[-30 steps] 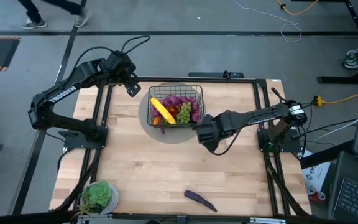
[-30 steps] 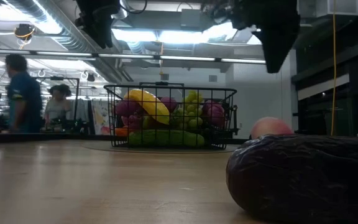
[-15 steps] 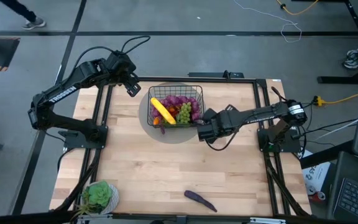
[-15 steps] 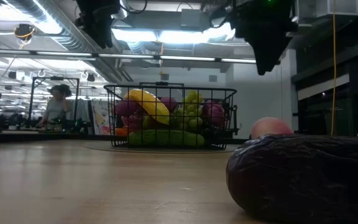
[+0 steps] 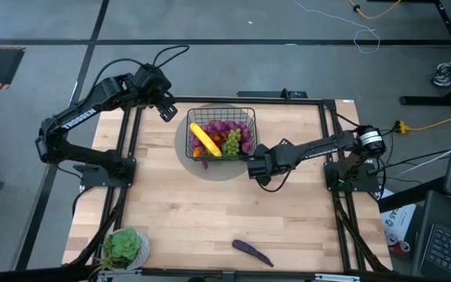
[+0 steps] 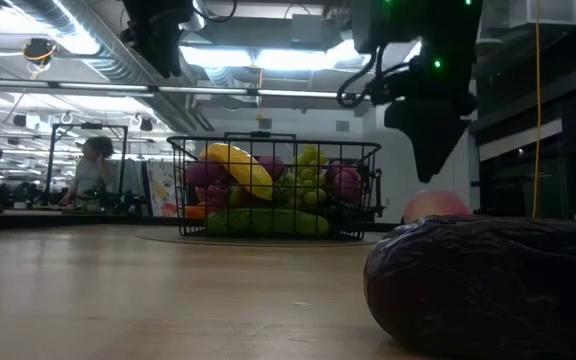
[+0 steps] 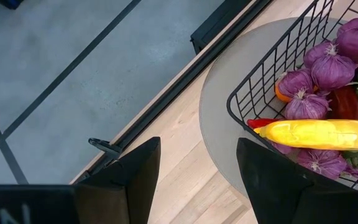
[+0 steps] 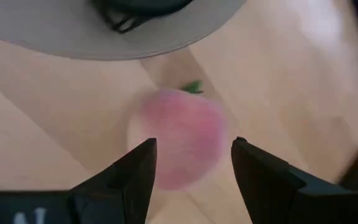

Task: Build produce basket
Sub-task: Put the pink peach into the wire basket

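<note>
Pale wood-plank worktop [image 5: 210,211], smooth, with a black metal frame round its edge. Shallow square black wire-grid basket [image 5: 220,133] sits on a flat round grey disc [image 5: 196,166], matte.

In the basket: glossy yellow banana [image 5: 204,139], curved, lying on top; knobbly green grape bunch [image 5: 232,142]; purple bulbous bunches [image 7: 319,68] with papery skin; a red piece [image 7: 347,102] and an orange piece [image 7: 280,95], only partly seen; smooth green cucumber [image 6: 268,222] along the bottom near the wire wall.

Right gripper [image 5: 254,167], dark and two-fingered, hangs just off the basket's corner, at the disc's rim. Its jaws are open, holding nothing. Directly below and between the jaws lies a round fuzzy pink peach [image 8: 180,137] with a small green leaf, resting on the bare wood just beside the disc's edge, outside the basket. Jaws not touching it.

Left gripper [image 5: 166,110] is raised at the far left corner of the basket, jaws open and empty; ahead of them the disc rim and basket wall, with the banana just inside the wires.

Wrinkled dark purple eggplant [image 5: 252,251], elongated, lies alone on the worktop, well apart from both jaws. Green leafy potted plant [image 5: 125,245] stands at the worktop's corner, well apart from the left jaws.
</note>
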